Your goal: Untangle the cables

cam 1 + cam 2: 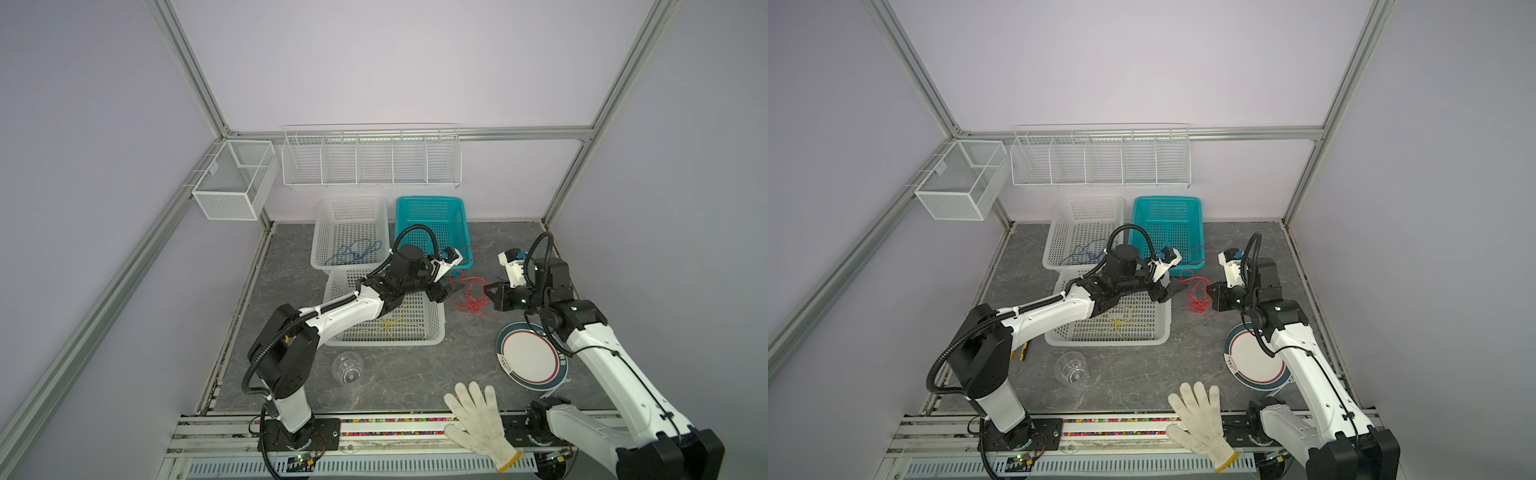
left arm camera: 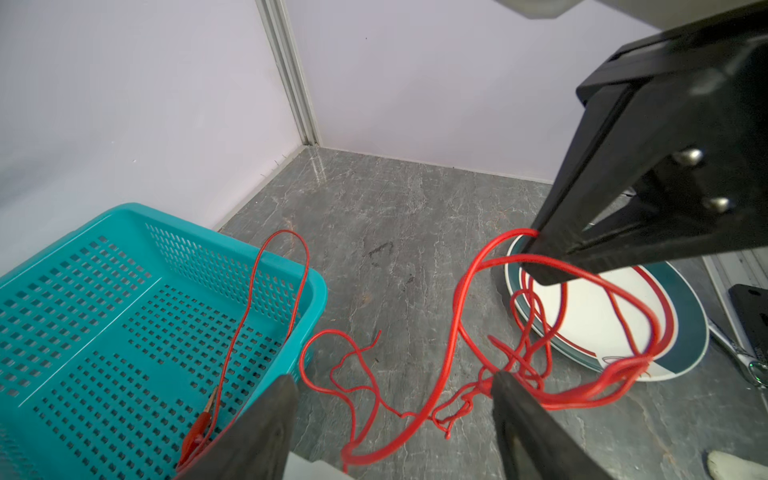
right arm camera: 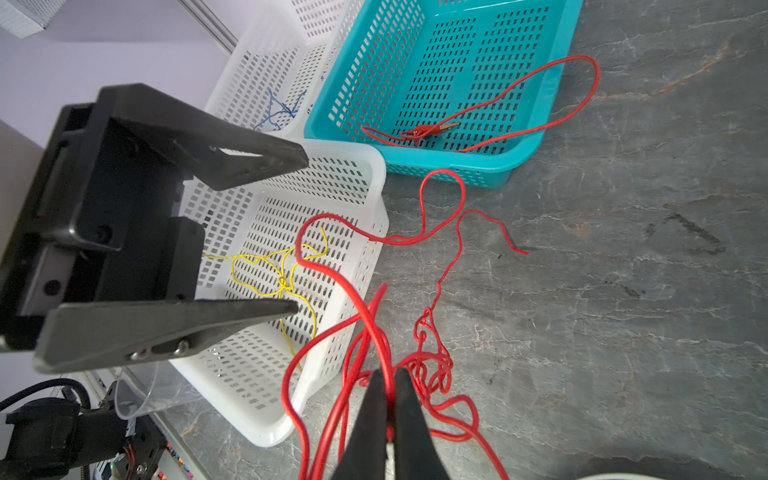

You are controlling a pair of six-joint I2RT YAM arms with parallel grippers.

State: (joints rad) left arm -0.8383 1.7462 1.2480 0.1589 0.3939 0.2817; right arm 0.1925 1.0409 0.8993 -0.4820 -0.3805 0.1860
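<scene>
Right tool [image 3: 390,415] pinched the red cable [image 3: 432,370] strewn over the counter [image 3: 623,332], apparently anchoring it (another red cable, with a clip, lay in the teal basket [image 3: 490,172]) while the left tool [image 3: 301,233] hovered spread, ready to tease loops.

table [image 1: 395,374]: grey, marbled with pale veins
long cable [image 1: 471,299]: red
knotted cable [image 3: 282,284]: yellow
basket [image 1: 430,199]: teal, perforated
plate [image 1: 528,359]: white, teal rim, red ring
glove [image 1: 478,415]: off-white, yellow cuff

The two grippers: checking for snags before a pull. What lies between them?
Only loose red cable loops on the grey table, in both top views. The right gripper pinches a strand; the left gripper is open.
</scene>
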